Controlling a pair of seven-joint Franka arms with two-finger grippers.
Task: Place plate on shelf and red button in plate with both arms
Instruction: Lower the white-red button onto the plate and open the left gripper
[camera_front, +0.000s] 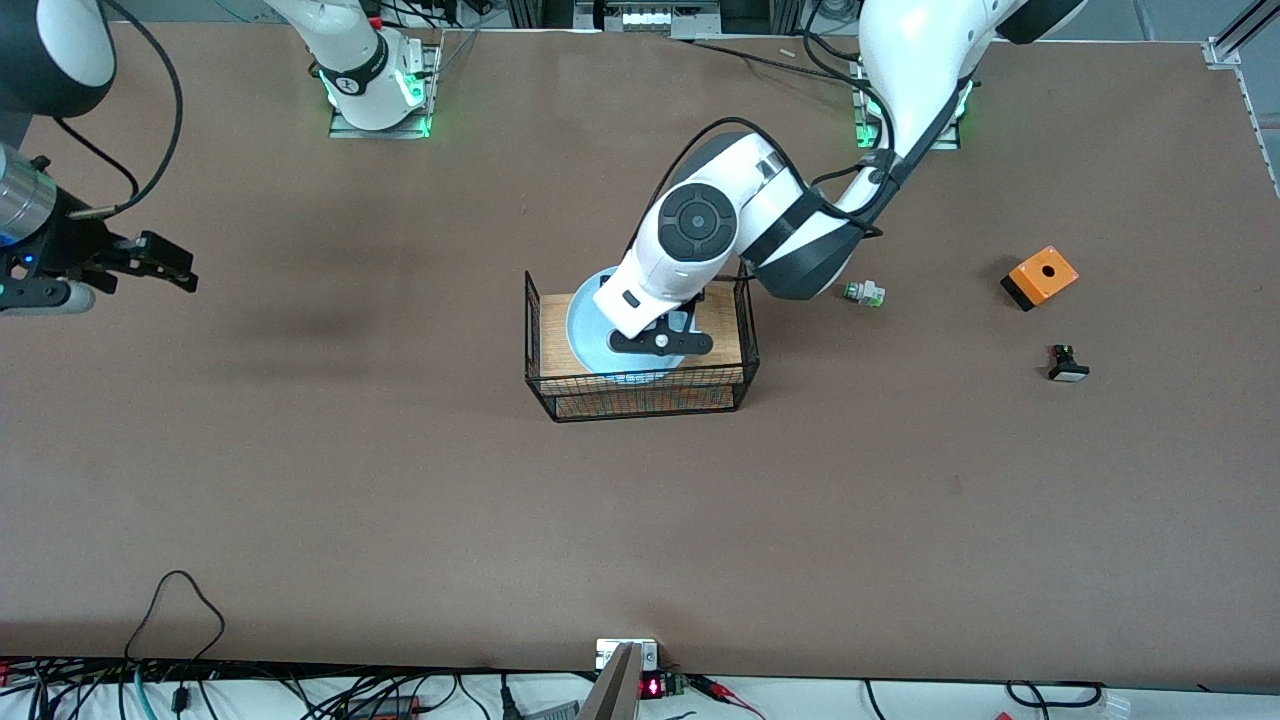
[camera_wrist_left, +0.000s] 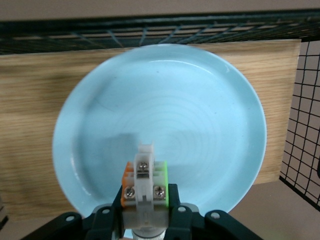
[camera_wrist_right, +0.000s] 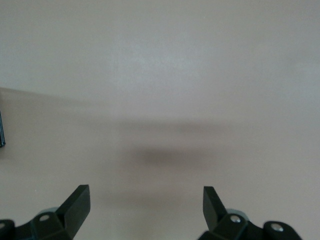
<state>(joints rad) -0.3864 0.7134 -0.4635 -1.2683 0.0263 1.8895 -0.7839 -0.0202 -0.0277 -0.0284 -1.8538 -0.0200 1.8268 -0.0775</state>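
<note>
- The black wire rack (camera_front: 640, 385) with a wooden board floor (camera_wrist_left: 35, 130) sat at mid-table.
- The round pale light-blue plate (camera_front: 585, 335) lay on that board inside the rack, flat as far as the left wrist view (camera_wrist_left: 200, 125) showed.
- The left gripper (camera_front: 662, 342) hung over the plate, its fingers clamped on the red button (camera_wrist_left: 144, 182), a small white-bodied part with orange and green sides and metal screws facing the wrist camera; its red cap was hidden.
- A black button with a white cap (camera_front: 1066, 363) lay toward the left arm's end of the table.
- A white part with a green and silver cap (camera_front: 864, 293) lay just beside the rack, farther from the front camera.
- An orange box (camera_front: 1039, 277) with a round hole sat near it.
- The right gripper (camera_front: 150, 262) moved over bare table at the right arm's end, fingers (camera_wrist_right: 77, 202) spread wide and holding nothing.
</note>
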